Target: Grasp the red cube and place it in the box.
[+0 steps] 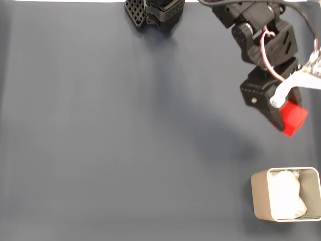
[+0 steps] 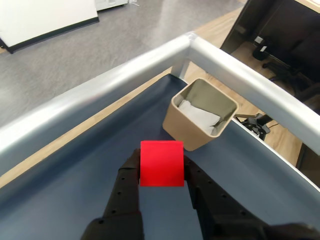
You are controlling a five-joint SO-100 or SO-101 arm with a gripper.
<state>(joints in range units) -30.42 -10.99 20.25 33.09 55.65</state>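
Note:
The red cube (image 1: 293,119) (image 2: 161,163) is clamped between the black fingers of my gripper (image 1: 287,120) (image 2: 161,167), lifted off the dark blue-grey mat. In the fixed view the arm hangs at the upper right, and the box (image 1: 260,195) stands below it near the lower right corner. The box is beige with rounded corners and white padding (image 1: 286,195) inside. Seen from the wrist, the box (image 2: 186,126) lies just beyond the cube, slightly to the right, in the table's corner.
The arm's black base (image 1: 154,12) sits at the top centre of the fixed view. A silver metal rail (image 2: 150,62) runs along the table's edges and meets at a corner behind the box. A white cable (image 1: 291,83) crosses the gripper.

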